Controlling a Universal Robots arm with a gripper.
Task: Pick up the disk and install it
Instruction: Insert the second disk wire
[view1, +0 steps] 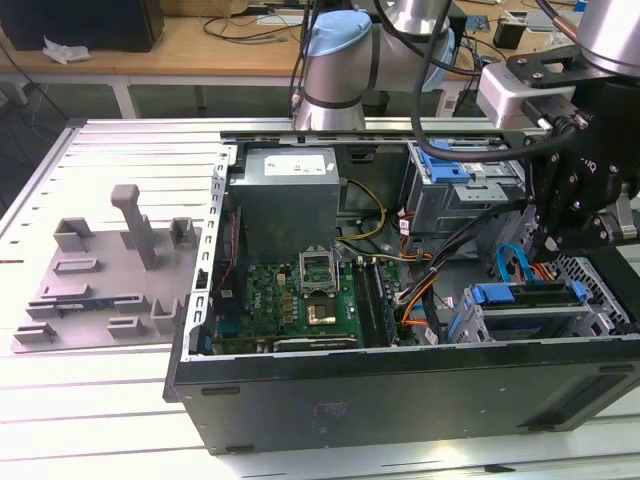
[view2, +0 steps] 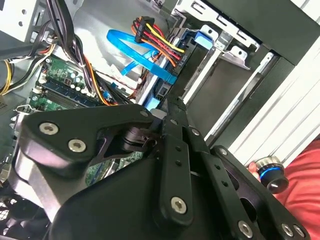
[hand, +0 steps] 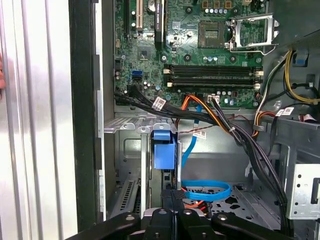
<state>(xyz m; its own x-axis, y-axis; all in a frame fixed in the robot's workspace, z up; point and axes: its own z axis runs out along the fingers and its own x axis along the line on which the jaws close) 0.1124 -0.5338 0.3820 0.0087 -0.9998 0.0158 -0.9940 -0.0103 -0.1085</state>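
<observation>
Open desktop PC case (view1: 400, 400) lying on its side on a slotted metal table (view1: 110, 150), motherboard (view1: 300, 300) exposed. Robot arm's gripper (view1: 560, 235) hangs over the drive cage (view1: 530, 320) at the exterior view's right, just above the cage's top edge. The disk (view1: 527, 296), w/ its blue bracket, appears to sit in the cage slot already, blue edge showing, cables beside it. In the first wrist view the blue bracket tab (hand: 164, 150) stands upright in the slot, right ahead of the gripper (hand: 172, 207). Fingers look closed together, w/ nothing between them, tips at or near the disk's edge; contact unclear. Judgement: pick-up done, disk inserted or nearly so; whether it is fully seated can't be told. Grey fixture (view1: 105, 270) on the table at the exterior view's left holds no drive
</observation>
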